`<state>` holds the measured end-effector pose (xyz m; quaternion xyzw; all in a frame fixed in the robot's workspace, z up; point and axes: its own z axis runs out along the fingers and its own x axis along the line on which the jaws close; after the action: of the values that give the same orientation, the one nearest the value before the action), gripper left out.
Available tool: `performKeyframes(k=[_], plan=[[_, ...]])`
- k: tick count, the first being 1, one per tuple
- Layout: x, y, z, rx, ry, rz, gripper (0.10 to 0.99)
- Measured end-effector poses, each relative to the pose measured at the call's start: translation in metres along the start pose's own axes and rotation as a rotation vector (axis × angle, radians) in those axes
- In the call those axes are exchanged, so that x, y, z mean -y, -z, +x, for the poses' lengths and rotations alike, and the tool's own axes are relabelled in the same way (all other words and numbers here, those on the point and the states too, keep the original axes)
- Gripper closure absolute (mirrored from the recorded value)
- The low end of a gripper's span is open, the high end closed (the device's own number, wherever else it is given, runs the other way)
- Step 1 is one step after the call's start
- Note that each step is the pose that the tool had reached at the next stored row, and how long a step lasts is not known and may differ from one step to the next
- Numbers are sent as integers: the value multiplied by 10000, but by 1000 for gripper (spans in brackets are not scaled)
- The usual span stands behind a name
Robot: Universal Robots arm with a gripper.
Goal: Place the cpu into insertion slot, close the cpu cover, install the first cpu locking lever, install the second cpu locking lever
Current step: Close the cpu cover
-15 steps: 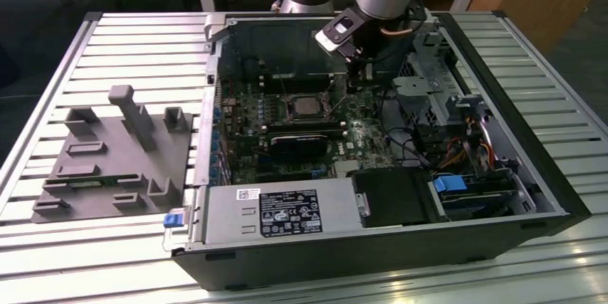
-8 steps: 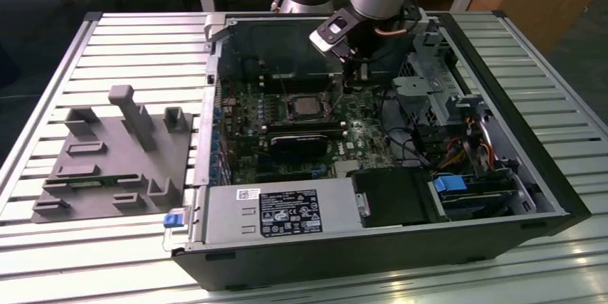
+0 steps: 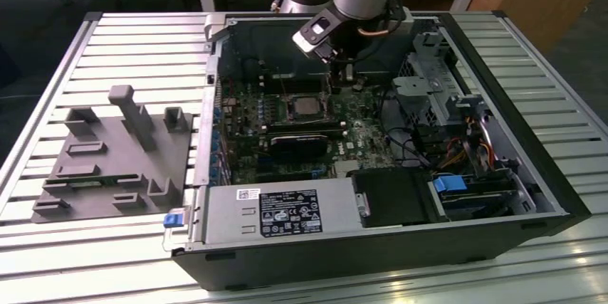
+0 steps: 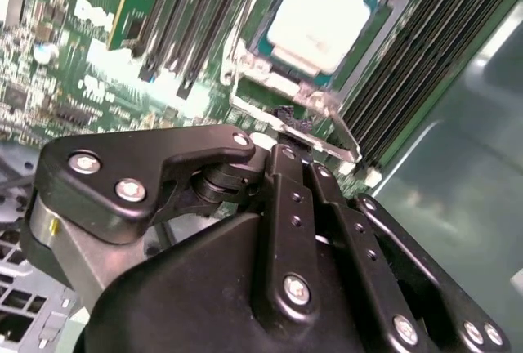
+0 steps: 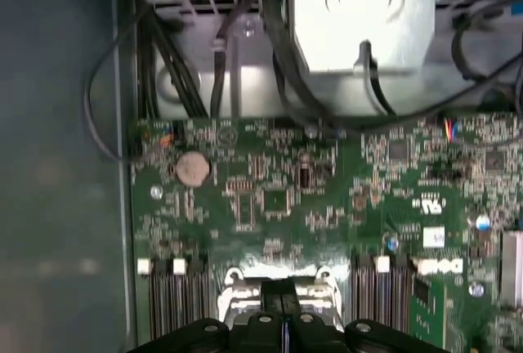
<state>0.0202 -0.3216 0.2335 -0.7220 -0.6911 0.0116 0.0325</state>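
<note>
The tool (image 3: 345,69) is hovering beside the seated cpu (image 3: 306,107) in the computer case (image 3: 494,105).
Exterior view: the tool is hanging at about one o'clock from the cpu, which is lying in the insertion slot (image 3: 287,109). Second wrist view: its fingertips (image 4: 286,173) are sitting together, just beside a metal bar (image 4: 335,145) at the slot's edge. First wrist view: the fingers (image 5: 272,297) are likewise together. The cpu is probably handling light, stiff and fragile; its edges are offering the safest hold.
</note>
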Motion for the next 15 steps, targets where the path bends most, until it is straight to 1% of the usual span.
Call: performKeyframes(k=[3,6,7,10,15], plan=[[82,-5,-4,-1,2,-47,980],[114,-7,-5,-4,3,-81,980],[124,-8,-5,-5,5,-112,980],[181,-15,-8,-17,13,-347,980],[265,-43,-12,-25,45,-597,980]])
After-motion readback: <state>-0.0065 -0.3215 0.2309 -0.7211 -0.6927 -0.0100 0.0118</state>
